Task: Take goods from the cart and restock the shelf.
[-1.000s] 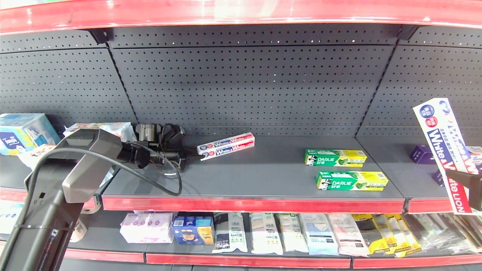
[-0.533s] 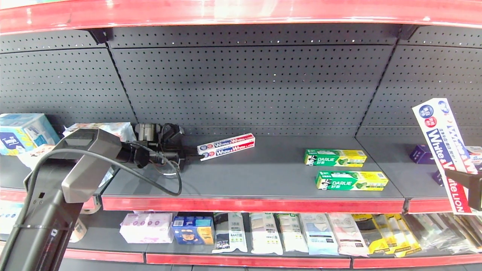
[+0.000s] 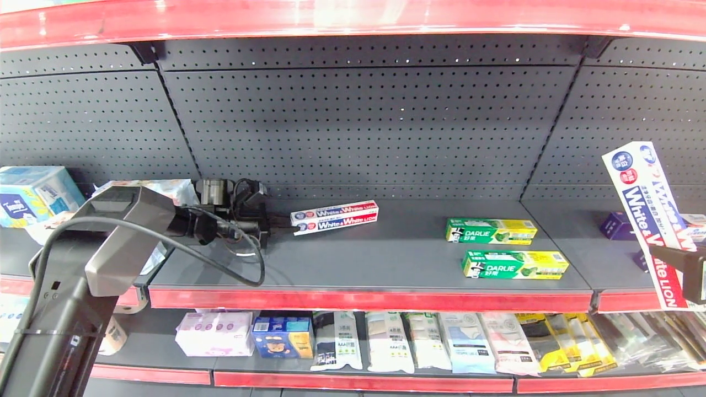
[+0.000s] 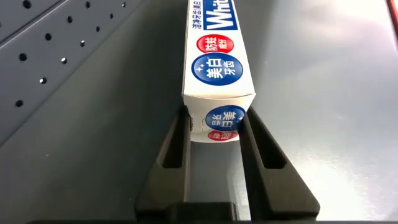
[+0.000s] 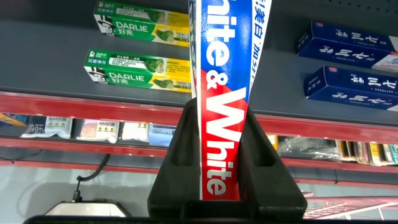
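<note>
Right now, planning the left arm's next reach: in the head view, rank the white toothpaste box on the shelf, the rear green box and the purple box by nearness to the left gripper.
1. White toothpaste box, held in the left gripper.
2. Rear green box, right of centre.
3. Purple box, next bay, far right.

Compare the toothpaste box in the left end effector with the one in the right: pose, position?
Pose: the left toothpaste box lies level; the right toothpaste box stands nearly upright, tilted.
Position: the left toothpaste box is low at the shelf, near its back panel; the right toothpaste box is in the air before the shelf's right end.
Shared: same white, red and blue carton, each clamped at one end by the left end effector or right end effector.
</note>
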